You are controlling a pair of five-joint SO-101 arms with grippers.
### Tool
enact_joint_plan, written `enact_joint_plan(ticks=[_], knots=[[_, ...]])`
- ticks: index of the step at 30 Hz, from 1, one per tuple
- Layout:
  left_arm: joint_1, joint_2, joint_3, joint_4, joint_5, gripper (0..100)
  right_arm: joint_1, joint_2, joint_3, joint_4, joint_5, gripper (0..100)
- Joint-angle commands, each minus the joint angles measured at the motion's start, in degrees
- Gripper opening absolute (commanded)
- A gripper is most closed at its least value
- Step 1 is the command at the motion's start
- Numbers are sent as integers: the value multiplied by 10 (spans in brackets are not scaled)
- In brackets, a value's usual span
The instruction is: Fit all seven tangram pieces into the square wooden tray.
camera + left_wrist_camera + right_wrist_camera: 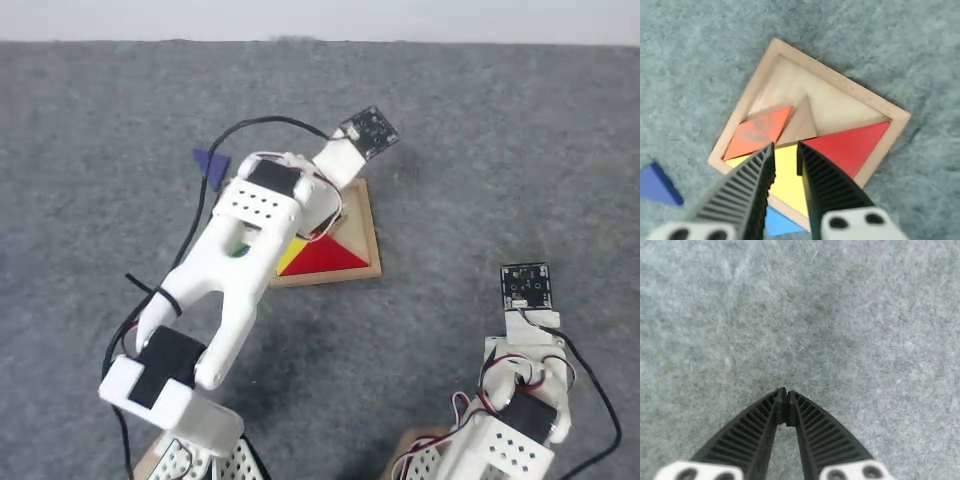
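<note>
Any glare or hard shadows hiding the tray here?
High view: soft, even light with no glare, but the left arm covers much of the tray. Left wrist view: no glare on the tray; the left pincer blocks part of it. Right wrist view: evenly lit grey mat, no hard shadow.

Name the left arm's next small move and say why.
Probably lift and swing toward the dark blue triangle, which lies on the carpet outside the tray. The left gripper hangs open and empty over the yellow piece, and part of the tray floor is bare.
</note>
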Motion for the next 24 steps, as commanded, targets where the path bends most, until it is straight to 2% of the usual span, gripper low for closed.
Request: enact_joint_plan(ticks=[1,4,8,11,14,19,21,24], knots=[[6,-35,22,-59,2,70,-7,-7,10,4,7,9],[6,-35,53,-112,10,70,-7,-7,10,4,7,9],[3,-24,72,-156,73,81,-7,-7,10,4,8,9],[-8,-5,56,-151,151,94,-7,-7,10,4,17,9],[-42,-20,23,-93,236,93,-6,-7,10,5,35,9],[-104,-185,36,-14,241,70,-8,-7,7,0,39,9],[-122,-290,80,9,233,70,-29,-7,2,4,40,10],[-156,-434,178,46,184,70,-71,-6,-22,7,38,10]])
